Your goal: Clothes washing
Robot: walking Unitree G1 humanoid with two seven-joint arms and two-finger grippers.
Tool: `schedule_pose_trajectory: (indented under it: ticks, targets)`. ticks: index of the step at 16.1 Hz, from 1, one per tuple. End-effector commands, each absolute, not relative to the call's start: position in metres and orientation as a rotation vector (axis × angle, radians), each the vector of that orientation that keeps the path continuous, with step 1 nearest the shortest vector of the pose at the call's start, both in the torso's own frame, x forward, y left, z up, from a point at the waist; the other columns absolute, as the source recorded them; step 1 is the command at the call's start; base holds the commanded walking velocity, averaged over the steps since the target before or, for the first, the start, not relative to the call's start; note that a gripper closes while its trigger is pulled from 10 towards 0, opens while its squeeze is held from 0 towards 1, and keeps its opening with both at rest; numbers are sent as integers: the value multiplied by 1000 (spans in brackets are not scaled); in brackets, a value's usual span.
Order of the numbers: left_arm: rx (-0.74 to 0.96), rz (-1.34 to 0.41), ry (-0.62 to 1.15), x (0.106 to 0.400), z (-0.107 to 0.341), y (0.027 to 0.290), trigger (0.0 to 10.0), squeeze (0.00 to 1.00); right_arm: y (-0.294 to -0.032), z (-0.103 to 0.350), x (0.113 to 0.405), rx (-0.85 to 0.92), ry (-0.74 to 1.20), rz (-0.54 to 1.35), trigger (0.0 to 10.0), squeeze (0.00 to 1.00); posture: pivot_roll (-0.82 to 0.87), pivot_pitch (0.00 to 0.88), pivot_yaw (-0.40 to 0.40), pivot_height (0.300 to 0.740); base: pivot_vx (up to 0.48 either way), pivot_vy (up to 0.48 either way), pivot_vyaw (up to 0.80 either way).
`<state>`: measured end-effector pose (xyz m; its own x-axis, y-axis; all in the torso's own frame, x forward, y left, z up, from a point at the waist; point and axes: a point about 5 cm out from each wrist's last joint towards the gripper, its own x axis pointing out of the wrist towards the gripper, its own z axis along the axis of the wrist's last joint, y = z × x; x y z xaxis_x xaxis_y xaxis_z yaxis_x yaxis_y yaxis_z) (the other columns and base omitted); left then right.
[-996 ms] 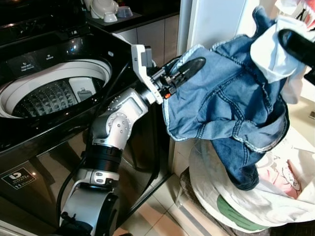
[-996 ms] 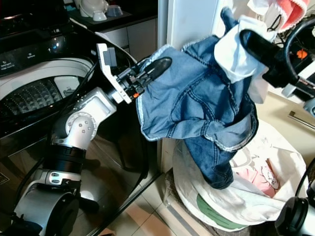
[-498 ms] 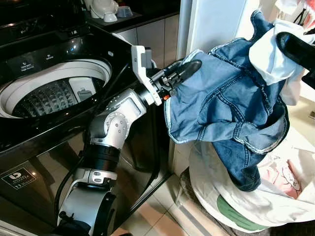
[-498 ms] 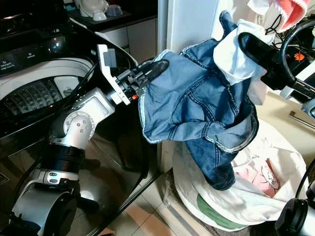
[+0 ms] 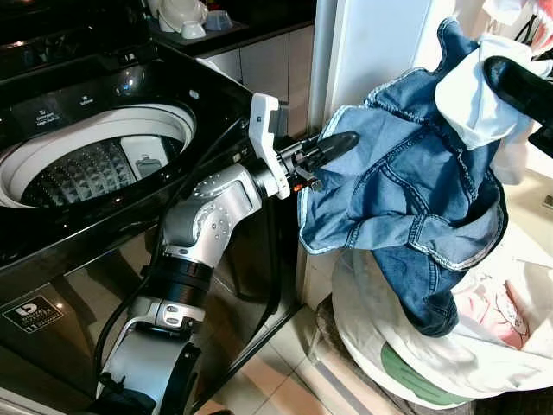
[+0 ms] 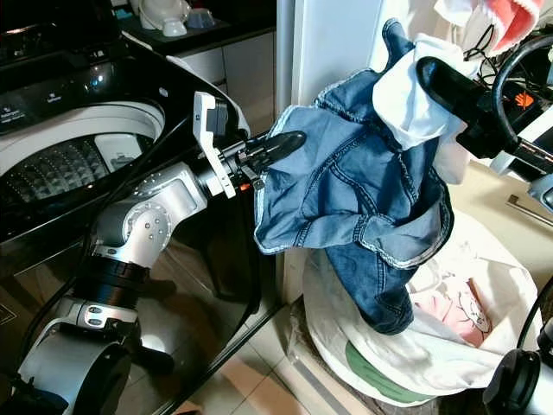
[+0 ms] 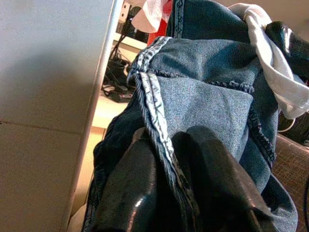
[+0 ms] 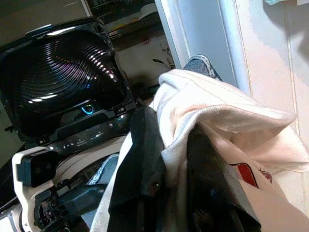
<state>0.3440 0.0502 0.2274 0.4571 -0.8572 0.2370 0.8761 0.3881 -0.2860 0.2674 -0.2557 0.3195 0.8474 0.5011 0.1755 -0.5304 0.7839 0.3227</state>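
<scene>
Blue denim jacket [image 5: 406, 190] held aloft between both arms.
Left gripper [image 5: 333, 145], arm reaching right, pinches its hem; right gripper [image 8: 174, 159], raised far right, clamps white cloth [image 5: 471, 91] with the jacket.

White cups [image 5: 186, 15] sit on a dark counter [image 5: 259, 26] above pale cabinet doors [image 5: 276, 65].

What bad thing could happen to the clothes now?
The left gripper pinches only the hem of the denim jacket, so the jacket might slip out. Its low end hangs into the laundry bag and could snag there. The white cloth in the right gripper might drop before reaching the washing machine.
</scene>
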Motion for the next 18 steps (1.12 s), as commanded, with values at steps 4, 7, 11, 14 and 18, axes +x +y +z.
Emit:
schedule_pose_trajectory:
  ticks: [4, 7, 11, 14, 18]
  targets:
    - [-380, -1085, -69, 346, 230, 55, 0, 0, -255, 327, 263, 351, -130, 566, 0, 0, -108, 0, 49, 740, 0, 0, 0]
    - [-393, -1065, -88, 348, 233, 57, 0, 0, -257, 324, 264, 341, -121, 533, 0, 0, -109, 0, 51, 740, 0, 0, 0]
    - [-456, -1012, -177, 353, 253, 64, 0, 0, -287, 305, 268, 359, -69, 297, 10000, 1000, -112, 0, 55, 740, 0, 0, 0]
    - [-448, -991, -277, 356, 280, 74, 0, 0, -319, 274, 259, 340, 54, 51, 10000, 1000, -113, 0, 62, 740, 0, 0, 0]
    - [-346, -862, -443, 372, 336, 94, 0, 0, -337, 215, 249, 61, 364, -164, 10000, 0, -104, 0, 68, 740, 0, 0, 0]
